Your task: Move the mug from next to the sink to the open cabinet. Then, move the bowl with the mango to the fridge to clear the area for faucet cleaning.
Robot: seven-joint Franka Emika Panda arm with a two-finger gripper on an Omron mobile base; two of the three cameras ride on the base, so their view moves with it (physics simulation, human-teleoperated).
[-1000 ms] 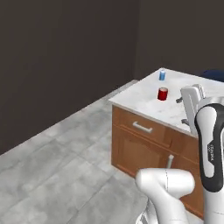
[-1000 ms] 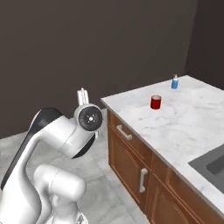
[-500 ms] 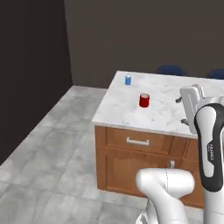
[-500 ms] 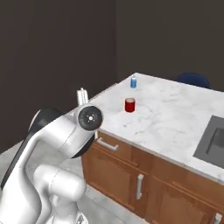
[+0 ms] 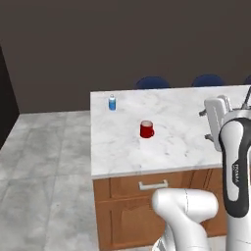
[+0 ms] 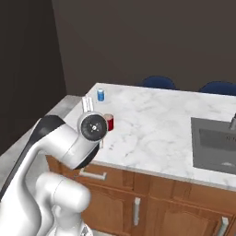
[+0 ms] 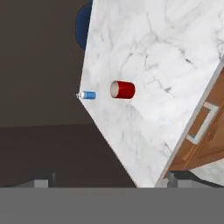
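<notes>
The small glossy red cylindrical mug [image 5: 146, 129] stands upright on the white marble counter [image 5: 166, 147], just right of centre in the left base view, its loop handle turned to the right. In the hand view it sits just above centre, rolled sideways, its pale inside showing at its left end. A small blue bottle [image 5: 112, 103] with a pale cap stands near it, towards the counter's far corner. The dark grey recessed sink [image 6: 215, 144] lies at the right edge of the right base view, well apart from the mug. The gripper [image 7: 109, 180] is empty, jaws spread wide.
</notes>
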